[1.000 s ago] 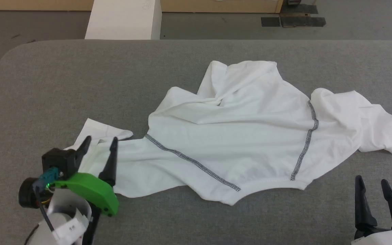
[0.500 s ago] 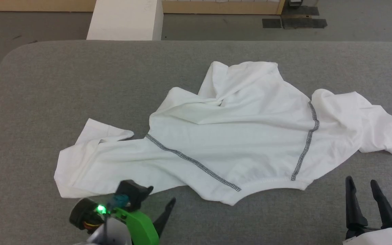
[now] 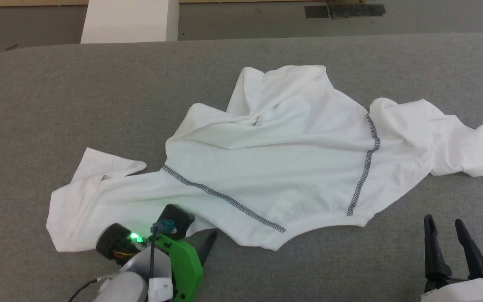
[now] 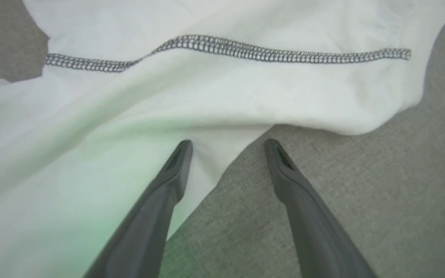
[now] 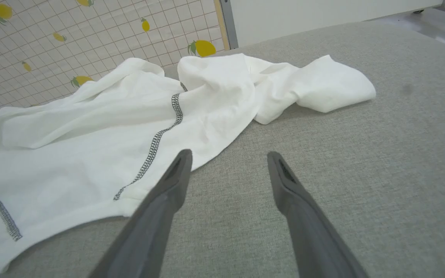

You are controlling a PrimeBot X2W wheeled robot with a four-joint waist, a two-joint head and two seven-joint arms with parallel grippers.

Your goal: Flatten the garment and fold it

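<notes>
The garment (image 3: pixel 275 167), a white long-sleeved shirt with dark zigzag seams, lies rumpled across the grey table (image 3: pixel 57 105). One sleeve stretches to the left, the other is bunched at the right (image 3: pixel 468 147). My left gripper (image 3: pixel 199 235) hovers open at the near edge of the left sleeve. In the left wrist view the left gripper (image 4: pixel 228 146) has one finger over white fabric (image 4: pixel 222 88) and the other over bare table. My right gripper (image 3: pixel 445 224) stands open at the lower right, holding nothing. In the right wrist view the right gripper (image 5: pixel 229 155) points past the garment (image 5: pixel 102 127) near its neckline.
A white box (image 3: pixel 128 21) stands on the floor beyond the table's far edge, with dark floor mats (image 3: pixel 342 10) further right. A lemon-patterned tiled panel (image 5: pixel 91 38) rises behind the table in the right wrist view. Bare grey table surrounds the shirt.
My left gripper has moved from the sleeve's left end down and right to its near edge. The head camera has shifted, so the scene sits a little further left. The garment lies unchanged.
</notes>
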